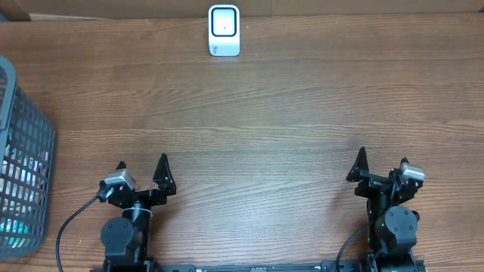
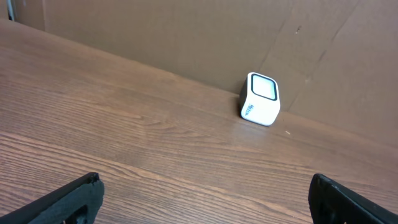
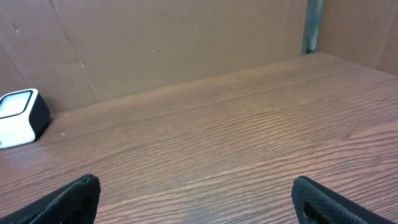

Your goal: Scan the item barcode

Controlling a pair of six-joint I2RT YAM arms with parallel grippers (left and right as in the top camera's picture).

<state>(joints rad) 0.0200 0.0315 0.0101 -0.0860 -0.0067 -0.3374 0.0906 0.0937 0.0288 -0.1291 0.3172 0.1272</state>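
From overhead, we see both arms at the near edge of the table [image 1: 302, 113]. The left gripper [image 1: 142, 177] and the right gripper [image 1: 384, 172] both stand with jaws wide and nothing between them. The scanner [image 1: 224, 30] stands at the far edge, roughly midway between the two arms. The things to scan lie in the wire basket [image 1: 45, 140] at the left edge. Through its mesh we make out blue and white items [image 1: 19, 177], but not which way any of them lies. The basket is just left of the left gripper, so we judge that arm the nearer.

In the left wrist view the scanner stands far and right of centre; no basket shows.

In the right wrist view the scanner stands at the far left.
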